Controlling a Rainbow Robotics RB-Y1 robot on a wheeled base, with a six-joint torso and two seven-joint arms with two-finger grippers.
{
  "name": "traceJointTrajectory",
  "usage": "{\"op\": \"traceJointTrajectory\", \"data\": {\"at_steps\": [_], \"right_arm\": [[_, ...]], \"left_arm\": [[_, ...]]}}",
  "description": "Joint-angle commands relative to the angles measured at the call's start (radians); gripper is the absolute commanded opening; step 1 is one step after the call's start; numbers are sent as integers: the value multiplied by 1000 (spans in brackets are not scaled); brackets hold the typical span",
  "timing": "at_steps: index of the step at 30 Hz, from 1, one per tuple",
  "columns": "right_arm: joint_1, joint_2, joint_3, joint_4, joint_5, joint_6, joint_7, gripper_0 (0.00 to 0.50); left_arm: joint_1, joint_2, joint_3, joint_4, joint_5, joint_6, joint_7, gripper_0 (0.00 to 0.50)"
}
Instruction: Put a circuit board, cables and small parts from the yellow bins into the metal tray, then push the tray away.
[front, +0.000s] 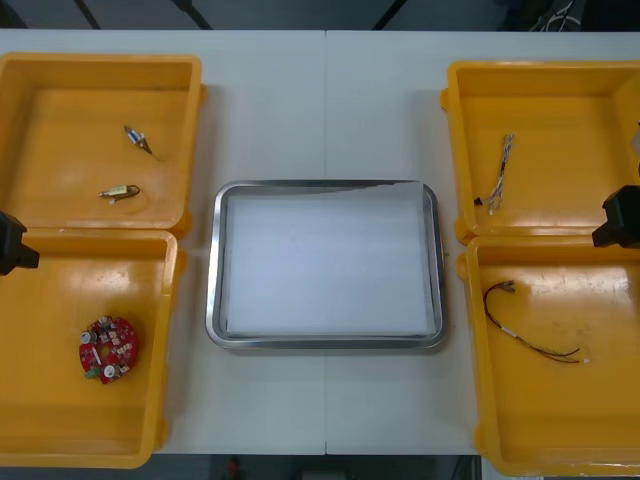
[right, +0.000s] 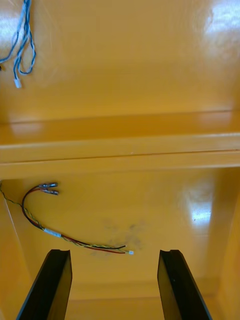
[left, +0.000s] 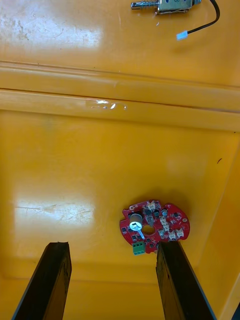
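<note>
Left gripper (left: 112, 247): released, fingers spread, up above the outer end of the wall where the two left bins meet.
Circuit board (left: 154, 227): round, red, flat on the floor of the near left yellow bin (front: 40, 330), just beyond one finger, untouched.
Right gripper (right: 115, 252): released, fingers spread, above where the two right bins meet.
Red and yellow cable (right: 60, 232): loose curve on the floor of the near right yellow bin (front: 560, 410).
Far left yellow bin (front: 60, 130): two small metal parts (front: 138, 140), apart.
Far right yellow bin (front: 570, 120): twisted blue and white cable (front: 500, 172).
Metal tray (front: 215, 270): white inside, on the worktop (front: 270, 110) between the bin pairs.
</note>
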Motion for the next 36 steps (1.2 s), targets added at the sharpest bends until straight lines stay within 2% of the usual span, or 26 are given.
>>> {"op": "traceJointTrajectory", "data": {"at_steps": [1,7,8,10,14,18,25,30,36], "right_arm": [[49,1,11,-9,5,8,22,500],[53,-4,11,-14,-12,18,51,500],[56,-4,11,-21,-15,17,60,500],[62,-4,11,-40,-18,17,86,500],[96,-4,11,-83,-18,0,195,500],[150,-2,11,-124,-18,-55,295,500],[233,4,11,-152,-20,-144,439,500],[293,18,19,-150,-23,-215,573,500],[317,19,69,-152,-6,-301,632,500]], "left_arm": [[13,28,27,-16,-7,2,50,500],[13,28,27,-16,-7,2,50,500],[43,14,5,-19,19,-17,-24,500],[49,14,11,-19,28,-29,-24,500],[56,17,28,-11,73,-32,-22,500],[70,16,27,-14,79,-29,-18,500],[113,4,27,-22,27,-49,-18,500],[174,-6,27,-48,-27,-113,-16,500],[228,-32,27,-95,-105,-149,-9,500]]}}
